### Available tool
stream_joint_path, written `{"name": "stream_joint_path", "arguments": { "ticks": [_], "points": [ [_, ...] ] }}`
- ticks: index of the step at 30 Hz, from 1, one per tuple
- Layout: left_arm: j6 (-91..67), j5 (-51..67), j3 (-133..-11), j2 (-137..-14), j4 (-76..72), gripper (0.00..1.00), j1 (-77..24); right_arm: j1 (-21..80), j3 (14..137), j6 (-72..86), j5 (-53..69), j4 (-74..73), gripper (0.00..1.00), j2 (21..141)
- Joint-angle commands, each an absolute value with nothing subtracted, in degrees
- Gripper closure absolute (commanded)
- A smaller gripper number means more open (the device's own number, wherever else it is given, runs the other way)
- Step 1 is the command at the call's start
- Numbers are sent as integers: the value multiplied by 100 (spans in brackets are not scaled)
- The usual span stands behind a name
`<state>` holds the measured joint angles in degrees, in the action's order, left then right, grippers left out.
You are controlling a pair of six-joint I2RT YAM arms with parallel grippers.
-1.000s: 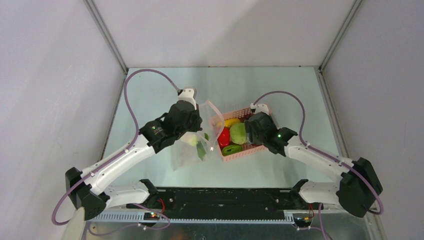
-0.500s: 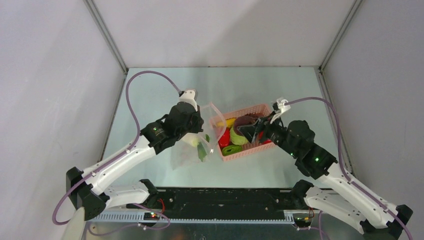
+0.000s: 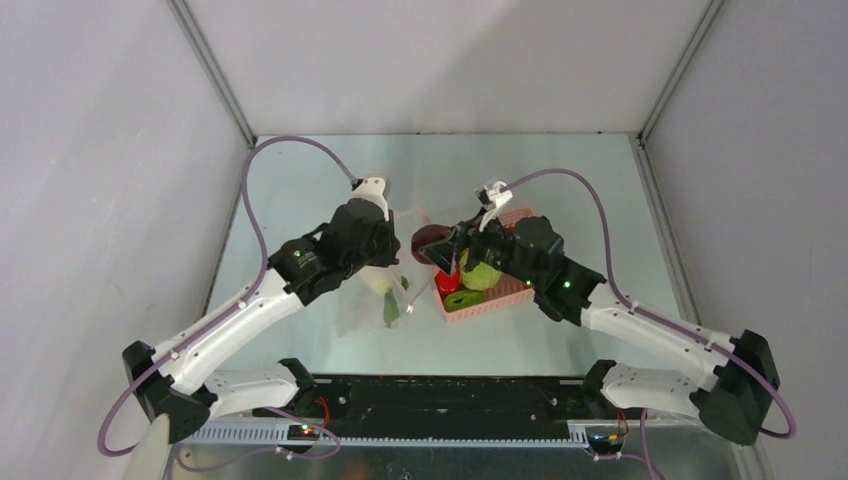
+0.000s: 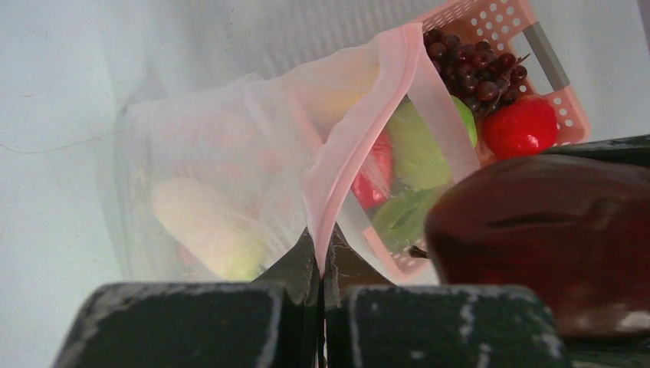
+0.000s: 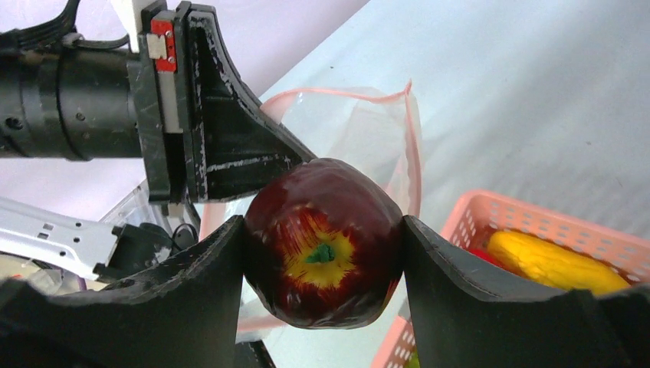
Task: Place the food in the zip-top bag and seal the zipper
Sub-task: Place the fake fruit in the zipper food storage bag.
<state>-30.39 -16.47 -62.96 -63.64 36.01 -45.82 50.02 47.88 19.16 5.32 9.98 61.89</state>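
My left gripper [image 4: 322, 247] is shut on the pink zipper [image 4: 360, 146] edge of the clear zip-top bag [image 4: 222, 153], holding its mouth up and open. A white oblong piece [image 4: 203, 226] and a leafy green piece [image 3: 390, 310] lie inside the bag [image 3: 370, 295]. My right gripper [image 5: 324, 230] is shut on a dark maroon apple [image 5: 324, 241], pads on both sides. In the top view the apple [image 3: 430, 243] hangs at the bag's mouth, just right of the left gripper [image 3: 395, 248]. More food stays in the basket: red [image 4: 521, 126], yellow [image 5: 548, 261], lime-green [image 3: 480, 273].
The pink slatted basket [image 3: 505, 295] stands just right of the bag, under the right arm. Dark grapes [image 4: 475, 65] lie in it. Grey walls close in the table on the left, right and far sides.
The right gripper has lifted the maroon apple out of the basket and carried it left to the bag's mouth. The left gripper still holds the bag's edge.
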Motion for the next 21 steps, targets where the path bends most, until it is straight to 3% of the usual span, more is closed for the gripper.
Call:
{"name": "stream_joint_path", "arguments": {
  "ticks": [1,10,16,19,21],
  "points": [
    [-2881,-1549,-6665,-6243,4075,100,-4562,5188,5379,1759,184,1388,65,6516],
    [-2704,-1029,-6281,-5912,3590,100,-4558,5456,5619,1664,-1015,875,58,6797],
    [-2630,-992,-5921,-5368,3229,100,-4558,5585,5823,1672,-1018,553,49,7068],
    [-2656,-1021,-5830,-5220,3217,100,-4553,5708,5970,1515,-925,494,38,7217],
    [-2666,-1016,-5813,-5178,3225,100,-4555,5773,6030,1358,-720,524,23,7264]
  ]
}}
